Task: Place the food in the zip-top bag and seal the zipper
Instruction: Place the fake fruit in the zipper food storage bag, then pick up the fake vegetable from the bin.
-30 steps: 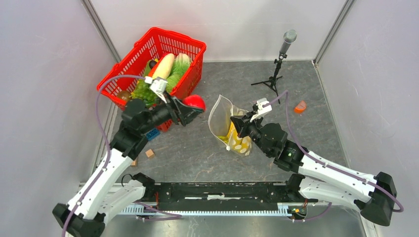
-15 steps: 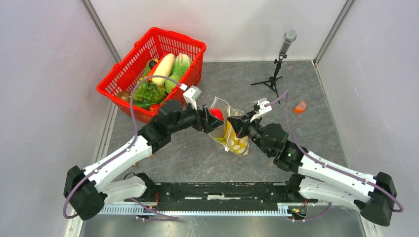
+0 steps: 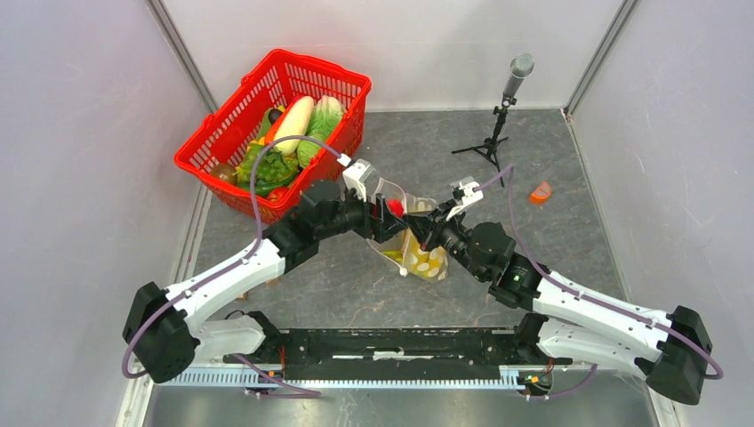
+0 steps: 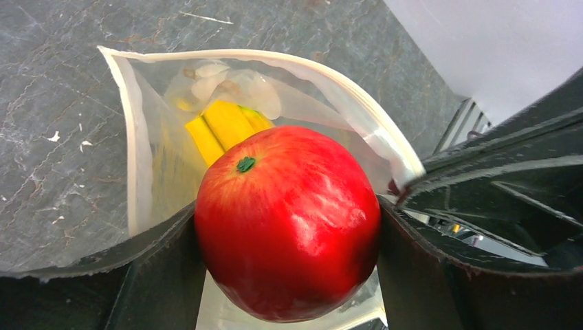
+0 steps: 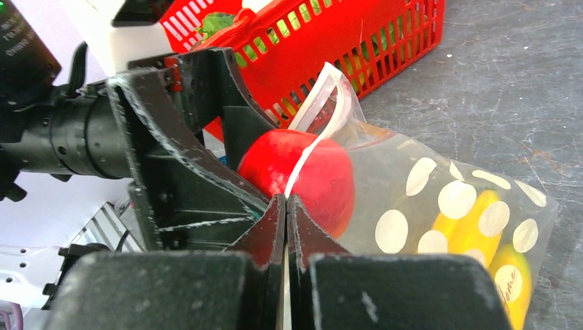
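My left gripper (image 4: 289,206) is shut on a glossy red round fruit (image 4: 289,220) with a green stem mark. It holds this piece of food at the open mouth of the zip-top bag (image 4: 137,137). Yellow bananas (image 4: 220,127) lie inside the bag. From above, the red fruit (image 3: 394,206) sits at the bag's upper end, and the dotted bag (image 3: 427,260) lies between the two arms. My right gripper (image 5: 285,201) is shut on the bag's whitish zipper (image 5: 328,103) edge, lifting that side. The red fruit (image 5: 302,175) shows just behind that strip.
A red basket (image 3: 222,133) holding more toy vegetables stands at the back left, close behind the left arm. A microphone on a small tripod (image 3: 500,116) stands at the back right. An orange piece (image 3: 540,191) lies by the right wall.
The left arm has swung right from the basket, carrying the red fruit to the bag's mouth. The right gripper has kept its hold on the bag's edge, barely moving.
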Motion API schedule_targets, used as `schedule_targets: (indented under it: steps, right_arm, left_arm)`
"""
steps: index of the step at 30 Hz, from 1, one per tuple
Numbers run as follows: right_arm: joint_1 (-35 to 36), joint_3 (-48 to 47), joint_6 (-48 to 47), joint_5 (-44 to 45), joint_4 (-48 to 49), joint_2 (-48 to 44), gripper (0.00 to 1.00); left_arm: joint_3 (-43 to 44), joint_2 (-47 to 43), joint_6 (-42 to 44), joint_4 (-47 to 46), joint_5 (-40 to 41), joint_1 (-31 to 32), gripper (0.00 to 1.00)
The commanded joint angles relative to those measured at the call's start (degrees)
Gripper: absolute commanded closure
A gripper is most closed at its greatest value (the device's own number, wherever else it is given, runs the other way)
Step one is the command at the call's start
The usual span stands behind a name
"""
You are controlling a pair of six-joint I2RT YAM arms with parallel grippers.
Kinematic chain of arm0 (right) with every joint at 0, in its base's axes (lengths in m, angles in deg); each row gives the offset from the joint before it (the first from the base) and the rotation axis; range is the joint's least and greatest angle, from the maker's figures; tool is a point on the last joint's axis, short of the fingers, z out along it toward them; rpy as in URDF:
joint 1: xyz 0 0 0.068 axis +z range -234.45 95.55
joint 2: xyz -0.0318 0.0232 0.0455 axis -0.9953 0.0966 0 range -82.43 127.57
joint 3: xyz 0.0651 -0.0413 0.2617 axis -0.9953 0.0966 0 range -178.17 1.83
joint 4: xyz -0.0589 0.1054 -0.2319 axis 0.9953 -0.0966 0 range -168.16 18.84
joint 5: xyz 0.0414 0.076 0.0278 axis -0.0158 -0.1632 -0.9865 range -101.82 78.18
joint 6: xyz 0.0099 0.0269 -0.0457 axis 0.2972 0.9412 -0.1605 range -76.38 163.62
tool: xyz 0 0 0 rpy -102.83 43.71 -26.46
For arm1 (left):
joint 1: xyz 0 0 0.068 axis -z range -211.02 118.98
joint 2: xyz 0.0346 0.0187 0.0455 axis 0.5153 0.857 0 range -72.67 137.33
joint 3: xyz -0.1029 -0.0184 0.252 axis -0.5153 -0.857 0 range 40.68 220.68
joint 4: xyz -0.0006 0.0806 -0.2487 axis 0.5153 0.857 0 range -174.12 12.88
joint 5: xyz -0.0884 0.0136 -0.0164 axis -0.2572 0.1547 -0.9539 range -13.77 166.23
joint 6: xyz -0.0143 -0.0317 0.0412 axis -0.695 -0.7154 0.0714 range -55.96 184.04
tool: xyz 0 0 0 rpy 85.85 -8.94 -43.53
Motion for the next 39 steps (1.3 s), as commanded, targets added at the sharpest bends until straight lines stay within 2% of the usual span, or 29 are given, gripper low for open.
schedule_targets:
  steps: [1,5,7,14,24,25,34,39]
  right_arm:
    - [0.15,0.28,1.22,-1.6,3.61,-0.31,1.0]
    - [0.16,0.41,1.29,-1.59,3.75,-0.57,1.0]
    - [0.16,0.46,1.23,-1.26,3.79,-0.96,1.0]
    - [0.16,1.67,2.15,4.11,1.94,-2.36,1.0]
    - [0.16,3.55,3.15,7.25,1.09,-4.33,1.0]
    - [0.16,3.62,3.14,7.25,0.96,-4.51,1.0]
    - [0.16,4.27,3.03,8.64,0.45,-5.56,0.99]
    - [0.17,5.17,2.49,7.59,2.41,-6.2,0.99]
  left_arm:
    - [2.35,1.81,3.77,-0.59,3.45,0.78,0.46]
    - [3.0,3.71,4.36,0.82,5.86,0.87,0.43]
    - [3.82,4.55,4.34,0.56,4.58,0.96,0.4]
    - [6.34,3.71,5.88,1.1,-1.1,1.31,0.19]
    - [7.43,1.41,8.59,6.23,-2.47,1.31,0.05]
    - [7.43,1.3,8.49,5.84,-2.57,1.31,0.01]
    - [8.13,-3.45,9.64,7.48,-0.56,1.24,0.0]
    - [6.91,-9.02,12.63,10.24,8.08,1.23,0.0]
